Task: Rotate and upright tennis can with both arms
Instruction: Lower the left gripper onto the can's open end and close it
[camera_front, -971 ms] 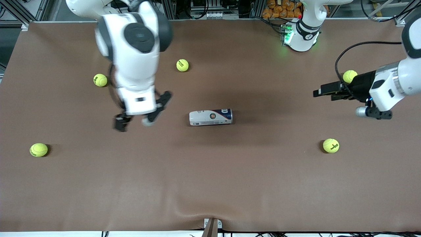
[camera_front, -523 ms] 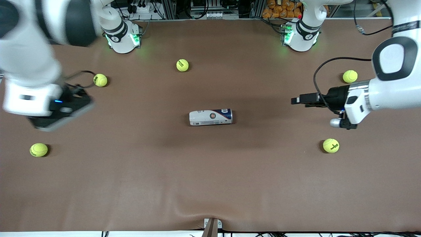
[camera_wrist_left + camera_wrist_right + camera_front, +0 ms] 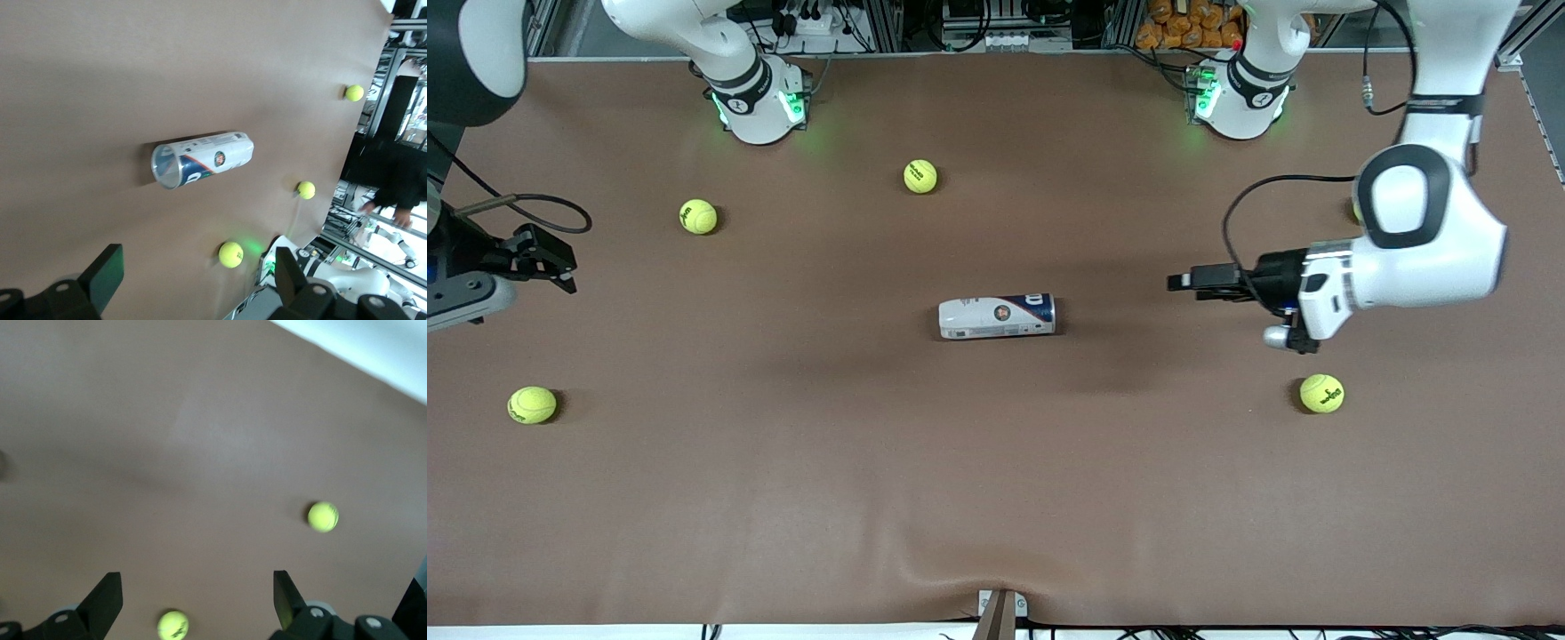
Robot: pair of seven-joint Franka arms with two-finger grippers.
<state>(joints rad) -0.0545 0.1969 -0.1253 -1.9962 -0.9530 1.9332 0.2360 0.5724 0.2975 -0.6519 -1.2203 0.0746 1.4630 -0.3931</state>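
The slim cylindrical tennis can with white and navy label and silver rim [image 3: 997, 317] lies on its side at the centre of the front frame on the brown desk [image 3: 996, 498], long axis running between the two arms' ends of the desk; untouched, uprighting not yet begun. Risks, as judged: the can is round and free to roll, so contact by one end effector alone could send it rolling toward the front camera or toward the bases; a push along its axis without the other arm bracing the other end would slide it rather than tip it. The left wrist view shows the end facing that camera looking open and hollow [image 3: 166, 167], so a finger could catch inside the rim. Five yellow-green felt tennis balls lie scattered, one [image 3: 1321, 393] lower right of the front frame, near the left arm; a low sweep there could knock it. Left end effector [image 3: 1183, 283], right of centre, points at the can, well apart from it; fingers spread wide in its wrist view [image 3: 107, 273], holding nothing. Right end effector [image 3: 547, 262] at the frame's left edge, over bare desk, far from the can; fingers likewise wide apart [image 3: 107, 595], empty.
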